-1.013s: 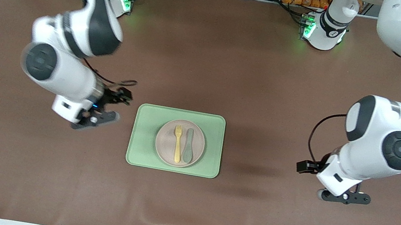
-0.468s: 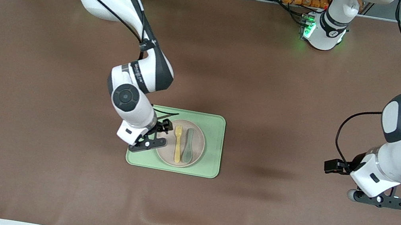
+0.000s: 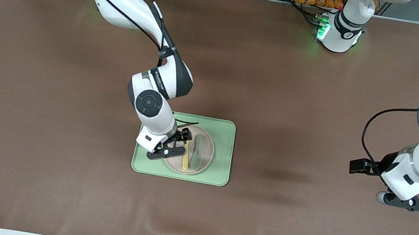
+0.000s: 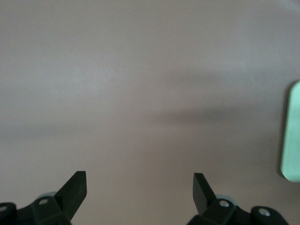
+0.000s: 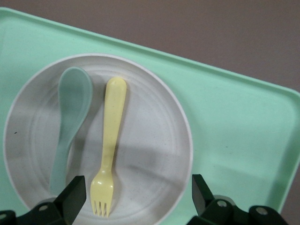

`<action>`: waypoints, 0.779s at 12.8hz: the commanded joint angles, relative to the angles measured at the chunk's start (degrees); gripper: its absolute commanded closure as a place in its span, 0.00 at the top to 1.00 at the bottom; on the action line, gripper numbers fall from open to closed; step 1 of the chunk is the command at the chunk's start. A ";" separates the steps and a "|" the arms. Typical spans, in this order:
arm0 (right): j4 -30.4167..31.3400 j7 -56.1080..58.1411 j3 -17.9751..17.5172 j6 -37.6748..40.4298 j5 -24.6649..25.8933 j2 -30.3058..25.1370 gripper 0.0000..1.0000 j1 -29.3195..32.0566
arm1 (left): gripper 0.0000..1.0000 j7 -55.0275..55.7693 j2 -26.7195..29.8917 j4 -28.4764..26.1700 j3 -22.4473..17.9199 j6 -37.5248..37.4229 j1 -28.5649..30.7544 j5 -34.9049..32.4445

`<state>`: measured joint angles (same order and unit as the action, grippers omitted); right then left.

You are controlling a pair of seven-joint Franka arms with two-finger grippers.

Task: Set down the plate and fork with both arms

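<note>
Right wrist view: fork (image 5: 109, 150) on plate (image 5: 154, 154) under spread right claw (image 5: 138, 197).

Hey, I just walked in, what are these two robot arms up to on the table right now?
The right gripper hovers with open jaws over the round off-white plate, which sits in the rectangular light green tray. A small pale yellow plastic fork and a grey-green spoon lie side by side on the plate. Nothing is held. The left gripper is moving up and away, open, over bare brown table at its own end.
</note>
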<state>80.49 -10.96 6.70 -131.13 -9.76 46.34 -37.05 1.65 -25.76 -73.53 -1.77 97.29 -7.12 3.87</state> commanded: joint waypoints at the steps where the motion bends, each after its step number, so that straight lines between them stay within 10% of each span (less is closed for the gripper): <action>1: -2.18 -2.84 0.69 -0.35 0.18 2.26 0.97 -1.79 | 1.00 0.20 4.57 -1.88 4.94 -3.58 4.48 -1.85; 7: -1.83 -2.93 0.69 -0.44 0.27 3.14 0.83 -3.47 | 1.00 3.17 15.62 -3.28 5.38 -14.82 4.22 -2.64; 10: -1.74 -3.01 0.69 -0.53 0.18 3.67 0.83 -3.64 | 1.00 3.89 26.77 -13.09 6.69 -16.34 4.57 -2.64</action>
<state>80.14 -12.98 6.72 -131.61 -9.76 48.75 -40.02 4.75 -8.03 -76.52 3.82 79.94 -3.08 2.91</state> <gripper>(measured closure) 0.172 0.000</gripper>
